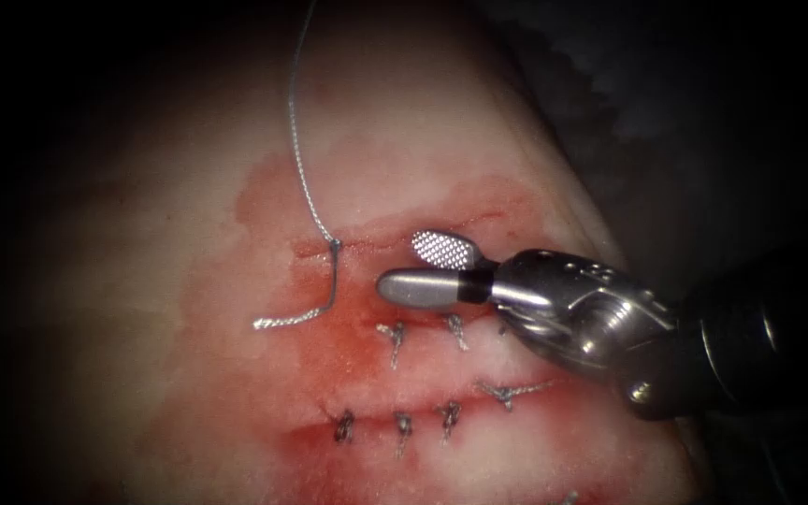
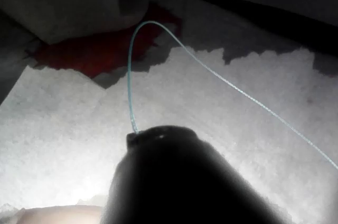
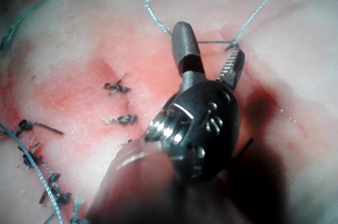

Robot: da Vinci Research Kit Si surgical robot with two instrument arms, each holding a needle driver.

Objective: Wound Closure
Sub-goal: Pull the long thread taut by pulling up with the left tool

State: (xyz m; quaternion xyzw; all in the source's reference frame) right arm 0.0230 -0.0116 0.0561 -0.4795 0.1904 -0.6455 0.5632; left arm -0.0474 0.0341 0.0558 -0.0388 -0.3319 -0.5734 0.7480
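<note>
Right tool (image 1: 423, 266) wide open, holding nothing, just right of the knot (image 1: 335, 246) on the cut (image 1: 376, 229). Thread (image 1: 297, 140) running far from the knot, short tail (image 1: 287, 319) lying left. Left tool (image 2: 158, 134): can't tell its grip.

No readable txt, labels, brands, nos. or signs in any view.
</note>
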